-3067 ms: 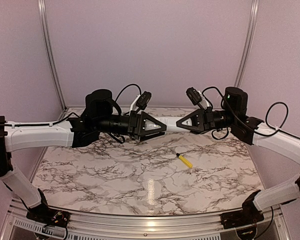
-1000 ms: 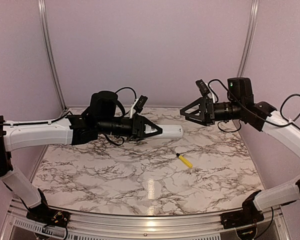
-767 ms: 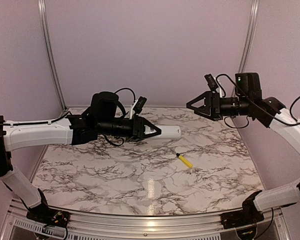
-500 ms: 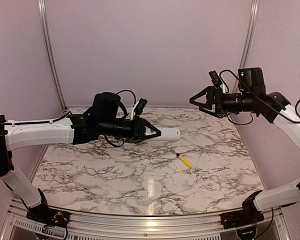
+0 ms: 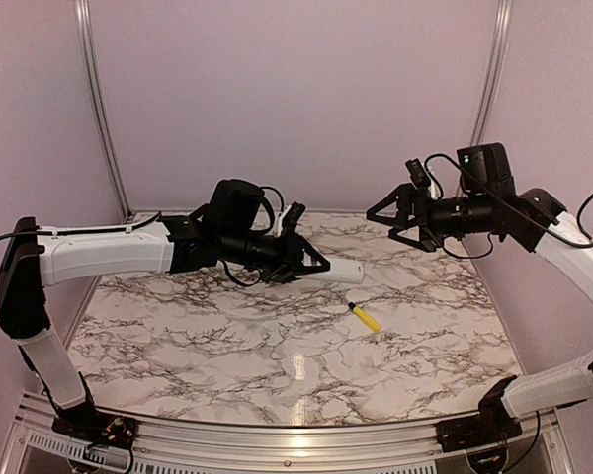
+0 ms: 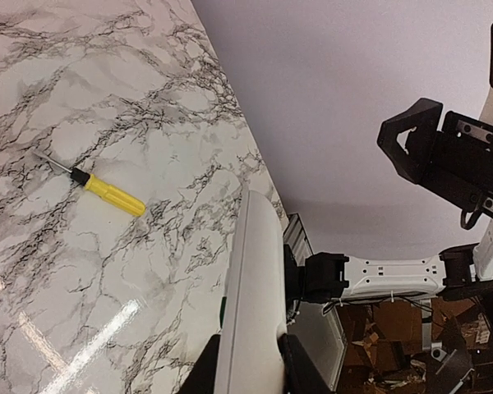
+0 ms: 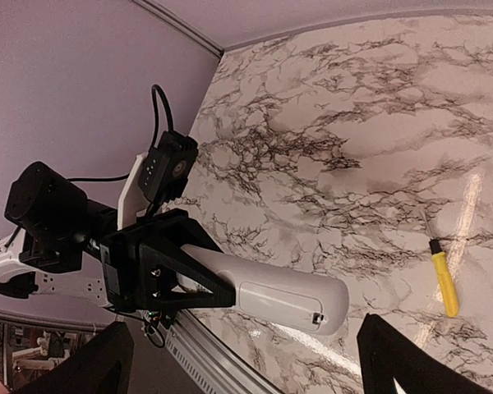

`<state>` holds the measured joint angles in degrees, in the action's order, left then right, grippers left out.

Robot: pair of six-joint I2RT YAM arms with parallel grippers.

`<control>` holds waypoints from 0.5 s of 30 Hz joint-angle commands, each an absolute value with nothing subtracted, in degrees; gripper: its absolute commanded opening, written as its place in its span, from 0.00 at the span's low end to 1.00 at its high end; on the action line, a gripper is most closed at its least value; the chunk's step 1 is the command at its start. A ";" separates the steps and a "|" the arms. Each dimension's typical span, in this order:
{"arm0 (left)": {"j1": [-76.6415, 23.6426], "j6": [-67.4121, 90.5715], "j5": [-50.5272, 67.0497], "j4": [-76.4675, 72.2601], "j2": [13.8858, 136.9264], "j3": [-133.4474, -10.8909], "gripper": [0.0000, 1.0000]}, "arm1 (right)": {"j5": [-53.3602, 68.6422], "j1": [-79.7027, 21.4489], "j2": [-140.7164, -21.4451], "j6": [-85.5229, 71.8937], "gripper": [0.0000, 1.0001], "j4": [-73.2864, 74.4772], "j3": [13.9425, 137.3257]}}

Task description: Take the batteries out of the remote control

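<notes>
My left gripper (image 5: 319, 267) is shut on the near end of the remote control (image 5: 346, 271), a slim white bar held level above the marble table. In the left wrist view the remote control (image 6: 256, 279) runs up between my fingers (image 6: 300, 373). The right wrist view shows the remote control's (image 7: 289, 299) back face with its cover closed and a small latch near the tip. The batteries are hidden. My right gripper (image 5: 387, 219) hangs open in the air, up and to the right of the remote's tip, holding nothing, its fingers (image 7: 398, 361) wide apart.
A yellow-handled screwdriver (image 5: 365, 317) lies on the marble table (image 5: 227, 346) right of centre, below the remote's tip; it also shows as the screwdriver (image 6: 107, 190) and the screwdriver (image 7: 445, 284). Purple walls and metal posts close in the back and sides.
My right gripper let go of the remote's tip, moved away to the right, then came back a little. The left arm reached further right and rolled its wrist, keeping the remote.
</notes>
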<state>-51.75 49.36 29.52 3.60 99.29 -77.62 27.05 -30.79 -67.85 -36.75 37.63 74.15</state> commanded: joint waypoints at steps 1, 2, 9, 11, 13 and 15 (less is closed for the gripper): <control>-51.13 52.74 31.57 3.97 100.37 -80.06 0.00 | 24.37 -31.99 -67.89 -39.10 0.94 37.09 75.52; -51.11 53.71 31.83 3.31 100.45 -80.19 0.00 | 24.21 -32.04 -68.17 -38.97 0.94 37.40 75.96; -50.64 56.35 32.16 2.29 100.41 -81.02 0.00 | 25.69 -32.96 -69.00 -39.35 0.92 37.55 76.76; -50.63 56.02 32.52 2.31 100.55 -81.04 0.00 | 26.74 -33.36 -69.19 -39.58 0.92 36.84 76.71; -50.64 55.75 32.65 2.22 100.64 -80.89 0.00 | 27.11 -33.55 -69.30 -39.79 0.92 36.47 76.64; -50.63 55.56 32.67 2.01 100.62 -80.69 0.00 | 27.43 -33.72 -69.25 -39.71 0.92 36.07 76.47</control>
